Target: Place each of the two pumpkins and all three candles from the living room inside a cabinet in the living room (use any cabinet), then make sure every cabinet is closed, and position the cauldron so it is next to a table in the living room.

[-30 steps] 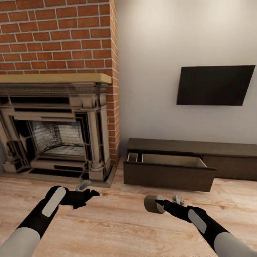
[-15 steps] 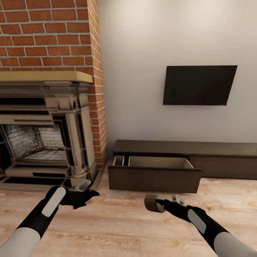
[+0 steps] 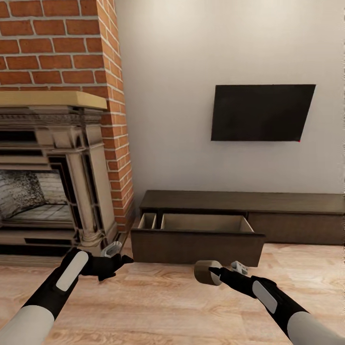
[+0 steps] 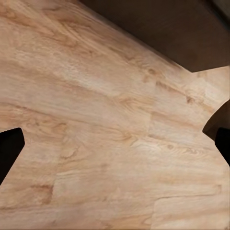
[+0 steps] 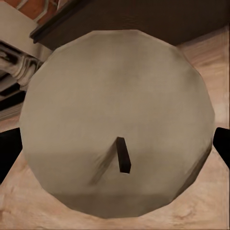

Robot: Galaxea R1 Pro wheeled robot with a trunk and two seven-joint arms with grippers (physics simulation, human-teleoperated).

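Right gripper (image 3: pixel 216 274) clamped on a candle (image 3: pixel 207 273)
Left gripper (image 3: pixel 115 255) spread wide, nothing between its fingers (image 4: pixel 9 148) but floor (image 4: pixel 110 139).

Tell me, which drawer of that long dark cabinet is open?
The left-end drawer, nearest the brick chimney: pulled out, its pale divided interior showing. The front to its right sits flush.

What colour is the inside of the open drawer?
Pale beige, inside the drawer of the dark-brown cabinet; the head view shows it best.
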